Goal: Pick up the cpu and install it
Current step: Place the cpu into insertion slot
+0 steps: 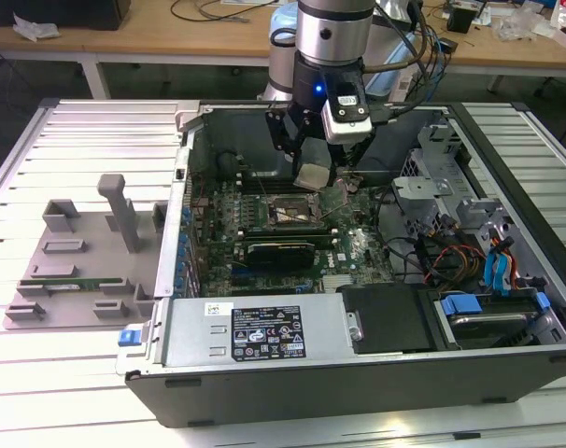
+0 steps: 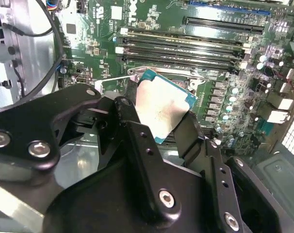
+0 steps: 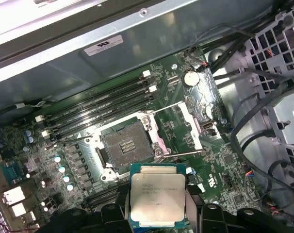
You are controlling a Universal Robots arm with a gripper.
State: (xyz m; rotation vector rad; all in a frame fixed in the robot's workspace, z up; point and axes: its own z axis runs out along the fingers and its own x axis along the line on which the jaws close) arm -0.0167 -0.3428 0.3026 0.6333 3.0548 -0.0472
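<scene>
The gripper [image 1: 313,174] hangs inside the open computer case [image 1: 264,332], over the middle of the motherboard [image 1: 358,247]. Its two black fingers [image 2: 132,126] are drawn in narrow on opposite edges of the cpu [image 1: 311,177] and pinch it between them. In the first wrist view the cpu [image 3: 156,199] shows its silver-grey metal top and thin blue-green rim; in the second wrist view it sits tilted in the grip. It is held in the air just beside the socket [image 3: 125,145], not seated in it.

The socket lies bare, a dark square of contacts, with its metal retaining frame [image 3: 190,121] folded back to one side. Long black memory slots [image 3: 98,104] run along the socket's far side, toward the case wall. A black memory module stands upright on the board on the side towards the case's labelled wall.

The case rests on a slatted metal tabletop [image 1: 87,121] — and near the tabletop's edge at the exterior view's left lies a grey plastic tray [image 1: 77,252], well apart from the gripper
</scene>
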